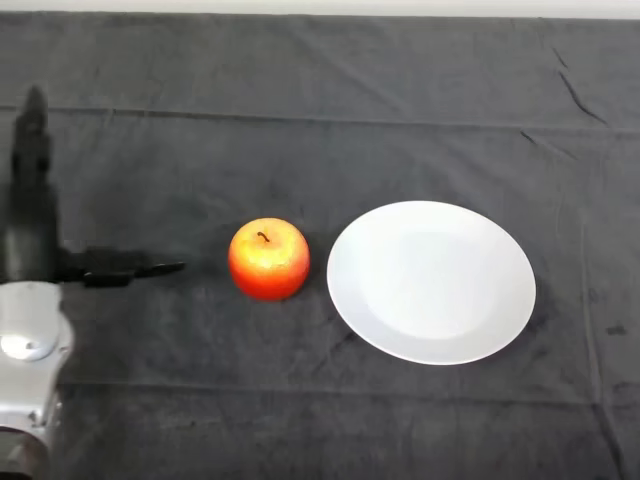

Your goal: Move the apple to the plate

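Black and spread wide, our left hand (40, 250) holds nothing at the left edge of the dark cloth (320, 90). We see the apple (268, 259) upright just beside the white plate (431, 281), not touching it.

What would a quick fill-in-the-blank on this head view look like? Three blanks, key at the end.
1. The apple sits on the dark cloth, just to the ____ of the white plate in this view.
2. The plate holds ____.
3. The left hand, fingers straight, is ____ the apple, not touching it.

Missing words: left; nothing; apart from
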Controlling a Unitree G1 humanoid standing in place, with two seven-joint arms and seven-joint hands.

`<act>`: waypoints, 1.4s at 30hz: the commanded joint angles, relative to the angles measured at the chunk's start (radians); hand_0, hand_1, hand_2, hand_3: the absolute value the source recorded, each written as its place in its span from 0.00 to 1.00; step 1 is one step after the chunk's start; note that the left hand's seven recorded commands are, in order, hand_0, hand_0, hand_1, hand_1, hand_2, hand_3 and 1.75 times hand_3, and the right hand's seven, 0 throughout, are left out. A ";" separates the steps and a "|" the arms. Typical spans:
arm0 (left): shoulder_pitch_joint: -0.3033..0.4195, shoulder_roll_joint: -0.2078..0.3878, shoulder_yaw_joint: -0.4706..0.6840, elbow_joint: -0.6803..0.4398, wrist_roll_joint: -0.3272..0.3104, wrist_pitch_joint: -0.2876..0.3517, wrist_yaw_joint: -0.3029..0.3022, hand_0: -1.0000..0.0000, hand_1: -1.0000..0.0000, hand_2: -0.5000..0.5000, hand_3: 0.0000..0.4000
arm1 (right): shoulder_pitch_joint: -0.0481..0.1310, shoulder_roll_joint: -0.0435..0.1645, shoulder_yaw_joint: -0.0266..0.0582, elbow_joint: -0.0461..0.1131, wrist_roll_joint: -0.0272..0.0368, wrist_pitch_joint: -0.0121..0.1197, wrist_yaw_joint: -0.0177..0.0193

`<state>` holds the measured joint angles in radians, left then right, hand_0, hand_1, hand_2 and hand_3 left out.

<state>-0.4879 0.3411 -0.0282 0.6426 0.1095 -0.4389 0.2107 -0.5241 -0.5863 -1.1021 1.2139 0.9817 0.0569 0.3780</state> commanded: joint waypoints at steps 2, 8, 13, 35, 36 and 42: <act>0.038 -0.011 -0.030 -0.061 0.017 0.025 -0.017 1.00 1.00 0.50 0.00 | 0.016 0.017 0.0007 -0.048 0.0300 0.002 -0.0140; 0.054 -0.022 -0.087 -0.101 0.024 0.043 -0.020 1.00 1.00 0.50 0.00 | 0.017 0.018 0.0020 -0.051 0.0301 0.002 -0.0156; 0.053 -0.032 -0.139 -0.094 0.029 0.047 -0.019 1.00 1.00 0.50 0.00 | 0.018 0.019 0.0028 -0.053 0.0302 0.002 -0.0168; -0.020 -0.029 -0.277 0.098 0.011 0.018 -0.046 1.00 1.00 0.50 0.00 | 0.019 0.020 0.0045 -0.056 0.0321 0.003 -0.0192; -0.026 -0.029 -0.279 0.115 0.012 0.014 -0.046 1.00 1.00 0.50 0.00 | 0.019 0.020 0.0045 -0.056 0.0322 0.003 -0.0191; -0.060 -0.038 -0.288 0.214 0.014 -0.004 -0.038 1.00 1.00 0.50 0.00 | 0.019 0.019 0.0044 -0.054 0.0329 0.003 -0.0187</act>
<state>-0.4974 0.2887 -0.3043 0.8338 0.1225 -0.4308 0.1724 -0.5241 -0.5857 -1.0996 1.2100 0.9835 0.0569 0.3738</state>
